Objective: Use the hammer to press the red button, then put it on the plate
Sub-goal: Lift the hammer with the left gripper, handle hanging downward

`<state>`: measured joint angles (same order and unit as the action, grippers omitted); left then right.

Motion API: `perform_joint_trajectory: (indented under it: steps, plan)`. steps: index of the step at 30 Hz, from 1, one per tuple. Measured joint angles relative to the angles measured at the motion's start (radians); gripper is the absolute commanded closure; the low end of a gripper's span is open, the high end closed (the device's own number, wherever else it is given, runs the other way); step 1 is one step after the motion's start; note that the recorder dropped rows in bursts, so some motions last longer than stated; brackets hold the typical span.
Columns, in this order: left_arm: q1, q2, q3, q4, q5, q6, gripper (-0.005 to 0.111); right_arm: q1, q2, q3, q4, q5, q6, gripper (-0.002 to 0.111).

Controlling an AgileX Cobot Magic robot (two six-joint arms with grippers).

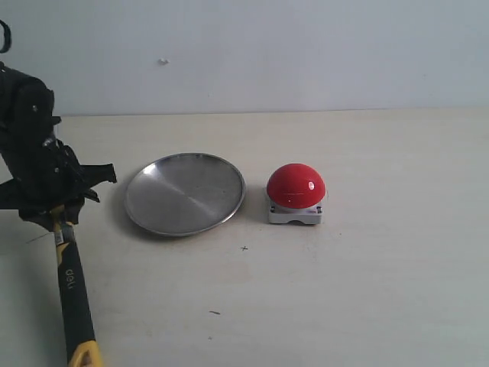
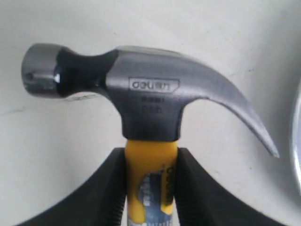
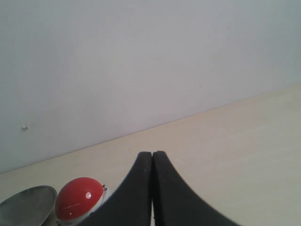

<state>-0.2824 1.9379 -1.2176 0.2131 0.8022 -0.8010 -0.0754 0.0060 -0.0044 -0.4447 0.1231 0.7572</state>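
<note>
The hammer (image 1: 72,290) lies along the left edge of the exterior view, its yellow looped end towards the front and its head hidden behind my left gripper (image 1: 57,218). In the left wrist view the dark steel head (image 2: 150,89) shows just past my left gripper (image 2: 151,150), which is shut on the yellow neck of the handle. The silver plate (image 1: 185,193) sits right of that gripper, and the red button (image 1: 296,185) stands on its grey base right of the plate. My right gripper (image 3: 152,153) is shut on nothing, with the red button (image 3: 77,197) and plate (image 3: 26,202) beyond it.
A pale wall runs along the back of the light table (image 1: 382,290). The plate's rim (image 2: 297,136) shows at the edge of the left wrist view, close to the hammer's claw. My right arm is outside the exterior view.
</note>
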Motion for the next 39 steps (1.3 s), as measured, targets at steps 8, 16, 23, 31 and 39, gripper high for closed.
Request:
perform_joint_trajectory:
  steps: [8, 16, 23, 31, 39]
  plan:
    - [0.061, -0.080, 0.000, -0.101, 0.077, 0.167, 0.107, 0.000, 0.000, 0.000, 0.000, 0.000, 0.000, 0.108]
    - [0.063, -0.085, 0.002, -0.119, 0.058, 0.200, 0.107, 0.000, 0.000, 0.000, 0.000, 0.000, 0.000, 0.108]
    - [0.084, -0.048, -0.019, -0.190, 0.073, 0.304, 0.107, 0.000, 0.000, 0.000, 0.000, 0.000, 0.000, 0.108]
    - [0.158, -0.039, -0.065, -0.343, 0.120, 0.496, 0.107, 0.000, 0.000, 0.000, 0.000, 0.000, 0.000, 0.108]
    - [0.225, -0.033, -0.065, -0.486, 0.142, 0.690, 0.107, 0.000, 0.000, 0.000, 0.000, 0.000, 0.000, 0.108]
